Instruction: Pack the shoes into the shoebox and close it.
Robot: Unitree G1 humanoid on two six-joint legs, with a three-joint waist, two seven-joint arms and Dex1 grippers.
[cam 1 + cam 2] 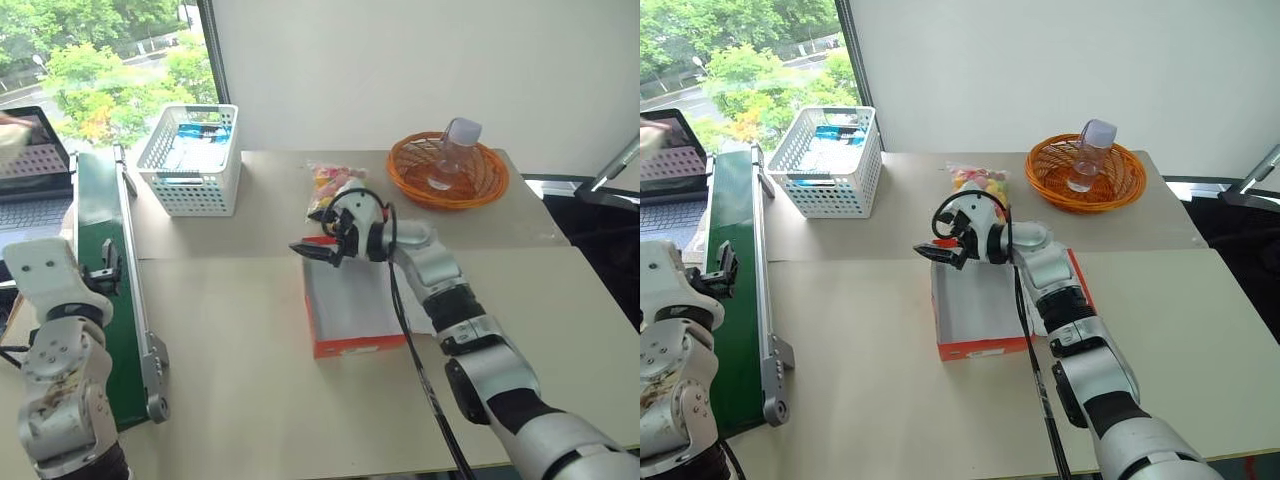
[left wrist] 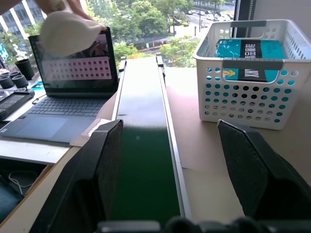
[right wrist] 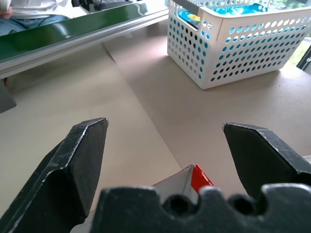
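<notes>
The shoebox (image 1: 355, 318) lies open in the middle of the table, red-orange outside and white inside, with its lid folded out to the right under my right forearm. My right gripper (image 1: 322, 243) hovers open over the box's far left corner (image 3: 192, 178), nothing between its fingers. My left gripper (image 2: 167, 124) is open and empty out at the left, pointing along the green conveyor belt (image 2: 141, 145). Beyond the belt a person's hand holds a cream-white rounded thing (image 2: 65, 31), seemingly one of the shoes, in front of a laptop (image 2: 68, 82).
A white mesh basket (image 1: 190, 160) with blue packets stands at the back left of the table. An orange wicker basket (image 1: 447, 172) holding a clear bottle (image 1: 455, 148) sits at the back right. A bag of coloured sweets (image 1: 330, 182) lies just behind the box.
</notes>
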